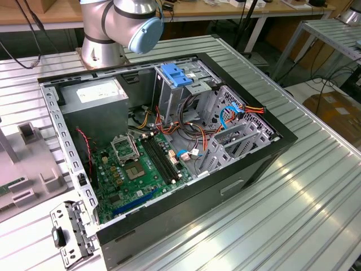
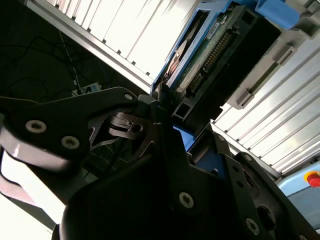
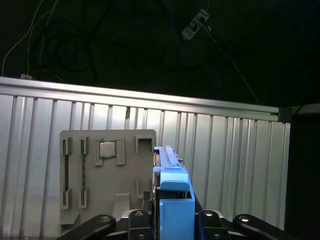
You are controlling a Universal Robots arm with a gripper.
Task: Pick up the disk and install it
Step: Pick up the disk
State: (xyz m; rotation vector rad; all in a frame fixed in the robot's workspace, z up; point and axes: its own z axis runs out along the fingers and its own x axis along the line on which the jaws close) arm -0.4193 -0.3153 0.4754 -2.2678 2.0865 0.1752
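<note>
While the gripper [image 3: 172,219] clamps the disk [image 3: 172,187] edge-on between its fingers, the blue carrier faces the first wrist camera. The disk hangs over the ribbed table [image 3: 230,150], near a grey tray [image 3: 80,165] that carries a small chip [image 3: 106,149]. The second wrist view shows its green circuit side and pin connector [image 2: 220,50]. In the exterior view the open case [image 1: 248,164] lies flat, with the arm's base [image 1: 107,34] at eleven o'clock of it. Inside the case, the board [image 1: 135,169] is at eight o'clock and the drive cage [image 1: 237,130] at three o'clock.
</note>
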